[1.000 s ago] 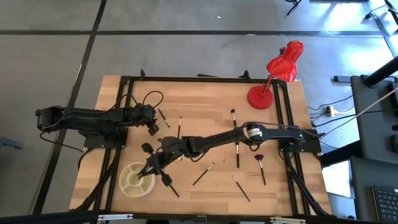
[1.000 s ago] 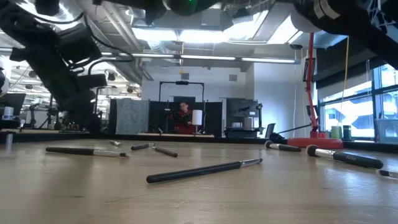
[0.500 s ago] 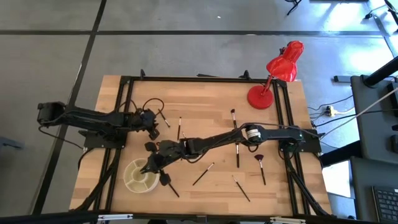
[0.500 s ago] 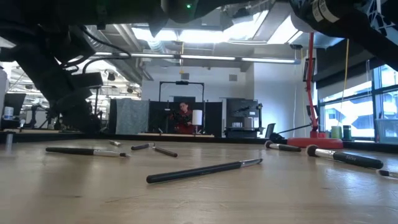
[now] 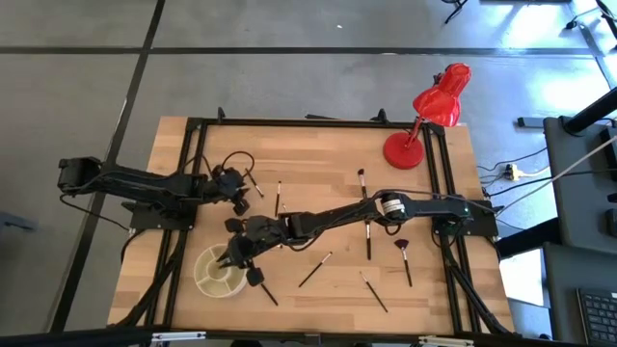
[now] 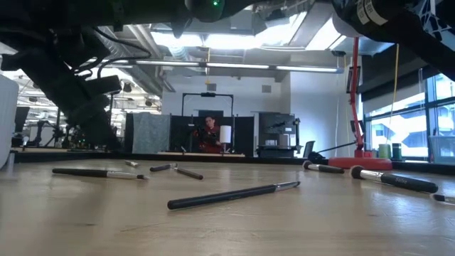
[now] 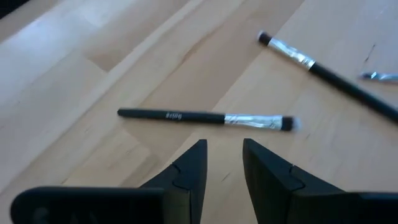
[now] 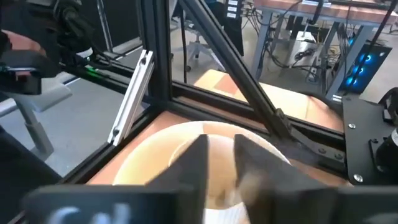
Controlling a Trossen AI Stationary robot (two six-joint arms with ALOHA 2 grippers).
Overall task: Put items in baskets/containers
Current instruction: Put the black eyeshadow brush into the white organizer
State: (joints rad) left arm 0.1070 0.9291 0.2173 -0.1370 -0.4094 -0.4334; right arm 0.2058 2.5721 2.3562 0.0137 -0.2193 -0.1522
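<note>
The cream-white round container (image 5: 214, 275) stands near the table's near left corner, and its wall shows at the edge of the low view (image 6: 7, 107). My right gripper (image 5: 234, 256) reaches across the table to above the container's middle and is partly open there. My left gripper (image 5: 241, 196) is open and hovers just short of a dark brush (image 7: 186, 116) that lies flat in front of its fingertips (image 7: 224, 152). A second brush (image 7: 323, 68) lies beyond. Several more brushes lie flat on the wood, among them a fan-tipped reddish one (image 5: 403, 255). My right gripper is over the container's middle, coming slanted from the table's far right. Cream wall shows in the narrow gap between the fingers (image 8: 193, 158). The fingers themselves hide the exact place, so whether they hold anything cannot be told.
A red desk lamp stands with its base (image 5: 405, 149) at the far right corner. Loose brushes (image 5: 315, 269) (image 5: 367, 236) (image 5: 374, 291) lie across the middle and right of the table. A black frame runs along the table's edges.
My right gripper has drawn back slightly toward the far right, and the container has shifted a little the same way, coming into the low view's edge. My left arm has barely moved, still near the brush in front of it.
</note>
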